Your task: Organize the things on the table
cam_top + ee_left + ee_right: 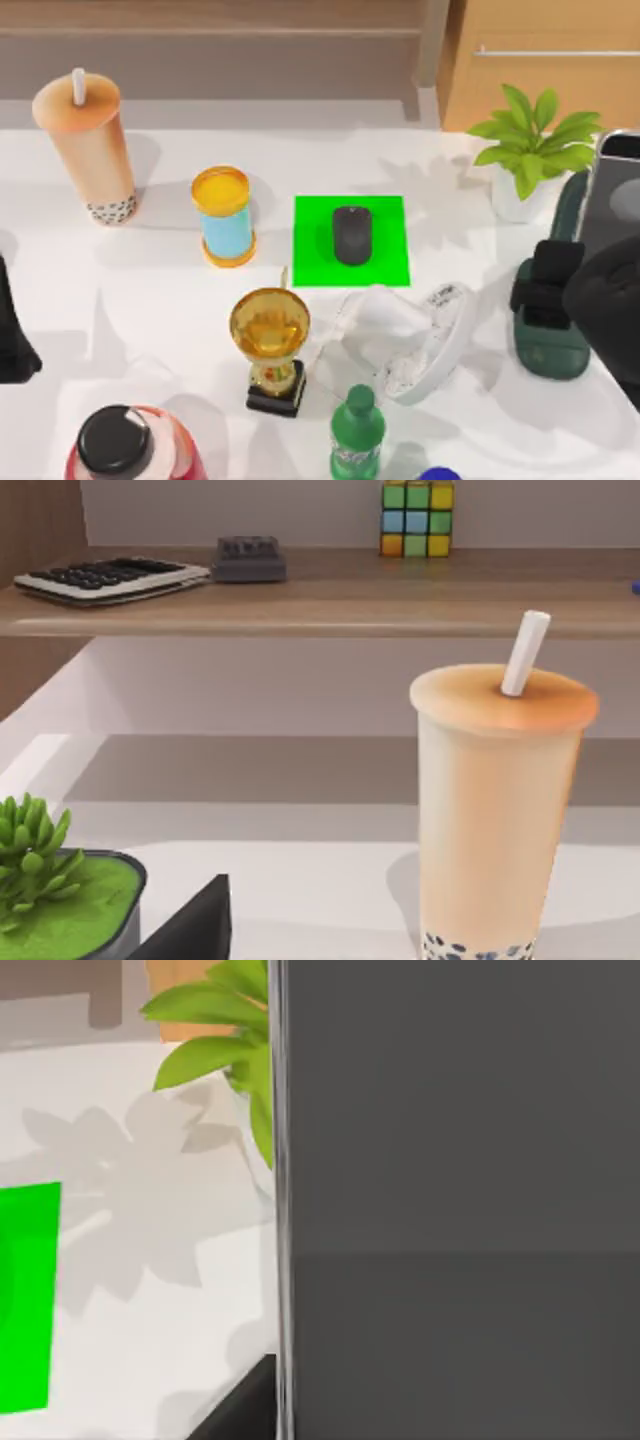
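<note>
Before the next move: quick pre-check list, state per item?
1. Mouse lies on the green mat: ok.
2. Smartphone at the table's right edge, raised at the right arm, its grey screen close before the right wrist camera: grip on it cannot tell.
3. Bubble-tea cup upright at the table's far left, straw in: ok, not yet moved.
4. Left arm at the table's left edge, cup ahead in its wrist view: ok.
5. Path from cup to mat: yellow-lidded can stands between: not ok.
6. Mat space beside the mouse: free strips either side: ok.
</note>
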`<state>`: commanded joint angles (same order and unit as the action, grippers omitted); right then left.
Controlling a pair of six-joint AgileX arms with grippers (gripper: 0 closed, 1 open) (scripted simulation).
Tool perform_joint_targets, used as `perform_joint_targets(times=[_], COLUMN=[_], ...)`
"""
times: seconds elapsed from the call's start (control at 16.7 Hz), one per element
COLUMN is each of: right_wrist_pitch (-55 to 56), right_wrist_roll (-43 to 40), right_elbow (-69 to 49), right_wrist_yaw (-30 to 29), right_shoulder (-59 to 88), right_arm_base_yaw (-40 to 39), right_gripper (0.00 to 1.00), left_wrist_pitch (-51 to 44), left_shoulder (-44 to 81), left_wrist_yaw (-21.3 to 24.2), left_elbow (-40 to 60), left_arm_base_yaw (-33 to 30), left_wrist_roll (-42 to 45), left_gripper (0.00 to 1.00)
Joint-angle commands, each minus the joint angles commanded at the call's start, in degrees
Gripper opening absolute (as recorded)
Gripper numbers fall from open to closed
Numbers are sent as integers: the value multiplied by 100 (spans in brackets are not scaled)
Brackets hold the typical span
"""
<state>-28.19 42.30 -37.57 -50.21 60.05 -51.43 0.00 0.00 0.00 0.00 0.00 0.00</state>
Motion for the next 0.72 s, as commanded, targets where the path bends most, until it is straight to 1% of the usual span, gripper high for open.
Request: perform_joint_targets(times=[0.36,0.54,0.72], right_wrist_pitch=[13,200,629], right_wrist_roll=[1,-173,-463], right_elbow=[14,130,264], right_wrist_yaw=[12,155,380], right_shoulder=[28,-161,-300], right_arm_base_yaw=[-53,96,352], right_gripper=[0,0,0], left_wrist_pitch=[0,0,0], left_shoulder=[0,0,0], left_wrist_yaw=[0,0,0], left_elbow=[0,0,0], left_arm_base_yaw=[0,0,0], left_wrist_roll=[0,0,0], left_gripper=[100,100,100])
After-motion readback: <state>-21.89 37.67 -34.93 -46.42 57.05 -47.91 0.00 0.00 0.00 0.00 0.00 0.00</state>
